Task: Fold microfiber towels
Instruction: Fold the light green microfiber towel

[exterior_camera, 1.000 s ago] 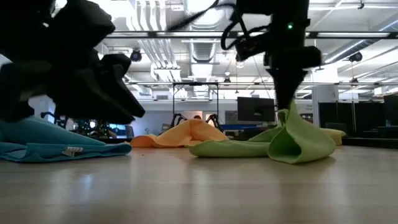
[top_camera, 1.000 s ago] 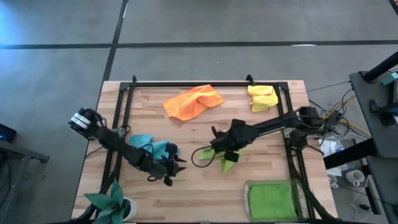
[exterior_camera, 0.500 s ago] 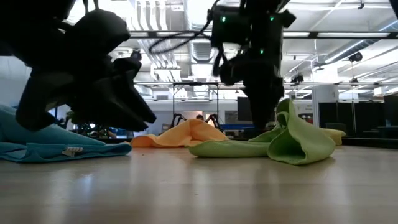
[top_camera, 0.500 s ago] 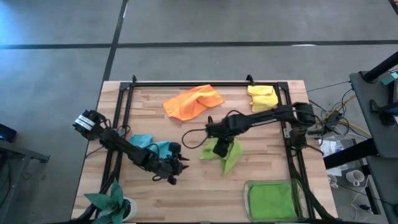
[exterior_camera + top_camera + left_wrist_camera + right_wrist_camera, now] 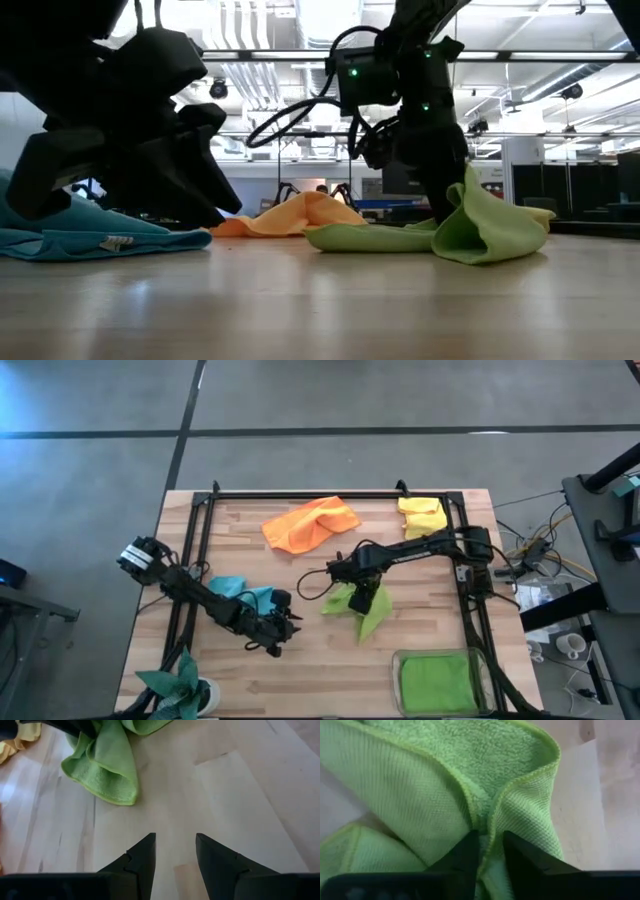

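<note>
1. Right gripper (image 5: 487,851): fingers closing on a ridge of the yellow-green towel (image 5: 362,610), mid-table.
2. Left gripper (image 5: 175,851): fingers apart, empty, beside the light blue towel (image 5: 240,594).
3. Folded green towel (image 5: 436,680) in the clear tray (image 5: 481,660); orange towel (image 5: 308,524) and yellow towel (image 5: 421,517) remain unfolded.

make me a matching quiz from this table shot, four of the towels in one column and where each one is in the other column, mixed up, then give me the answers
Towels:
1. orange towel
2. yellow towel
3. blue towel
4. yellow-green towel

Places:
A. under the right gripper's closing fingers near the table's middle
B. far right corner of the table
C. beside the left arm, behind the left gripper
D. far side of the table, near the middle

Pairs: 1-D, 2-B, 3-C, 4-A
</note>
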Controlling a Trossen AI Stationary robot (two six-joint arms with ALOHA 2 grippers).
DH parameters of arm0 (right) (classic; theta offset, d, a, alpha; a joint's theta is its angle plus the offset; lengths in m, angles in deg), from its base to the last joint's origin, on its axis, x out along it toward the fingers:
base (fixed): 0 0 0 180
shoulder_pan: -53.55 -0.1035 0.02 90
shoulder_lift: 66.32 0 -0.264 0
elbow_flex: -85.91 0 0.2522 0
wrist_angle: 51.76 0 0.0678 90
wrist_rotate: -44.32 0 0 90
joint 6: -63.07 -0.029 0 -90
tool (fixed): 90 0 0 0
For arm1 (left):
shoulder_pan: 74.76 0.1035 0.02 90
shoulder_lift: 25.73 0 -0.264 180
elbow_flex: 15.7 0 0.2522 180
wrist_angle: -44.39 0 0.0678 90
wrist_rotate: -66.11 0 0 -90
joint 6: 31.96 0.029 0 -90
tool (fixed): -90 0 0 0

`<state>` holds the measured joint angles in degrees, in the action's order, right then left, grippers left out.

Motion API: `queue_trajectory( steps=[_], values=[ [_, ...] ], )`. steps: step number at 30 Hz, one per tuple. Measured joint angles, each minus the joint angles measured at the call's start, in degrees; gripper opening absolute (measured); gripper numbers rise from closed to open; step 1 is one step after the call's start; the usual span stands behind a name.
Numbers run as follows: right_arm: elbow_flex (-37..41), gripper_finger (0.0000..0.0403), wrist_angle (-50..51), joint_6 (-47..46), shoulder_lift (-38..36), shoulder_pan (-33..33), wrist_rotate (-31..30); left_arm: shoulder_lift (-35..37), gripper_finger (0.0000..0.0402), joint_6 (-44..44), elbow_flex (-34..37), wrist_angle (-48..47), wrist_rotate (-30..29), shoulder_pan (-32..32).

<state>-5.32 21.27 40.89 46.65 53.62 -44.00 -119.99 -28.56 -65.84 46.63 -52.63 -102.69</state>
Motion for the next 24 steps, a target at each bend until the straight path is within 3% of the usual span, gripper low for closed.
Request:
queue_trajectory(
  steps=[5, 14, 20, 24],
  values=[
    [-2.4, 0.0016, 0.7, 0.4, -0.1, -0.1, -0.7, 0.0, 0.0125, 0.0, 0.0, 0.0, -0.2, 0.6],
    [-12.4, 0.001, 2.2, 2.4, -0.3, -0.3, -4.8, 0.0, 0.0125, -4.5, 0.2, 0.1, 0.0, 3.4],
    [-16.8, 0.0009, 4.0, 3.2, -0.3, -0.3, -7.0, -3.0, 0.0125, -11.3, 0.2, 13.0, 1.8, 3.4],
    [-17.2, 0.0009, 4.4, 3.1, -0.3, -0.5, -7.3, -6.4, 0.0125, -3.0, -0.7, 14.5, 6.4, 3.1]
  ],
)
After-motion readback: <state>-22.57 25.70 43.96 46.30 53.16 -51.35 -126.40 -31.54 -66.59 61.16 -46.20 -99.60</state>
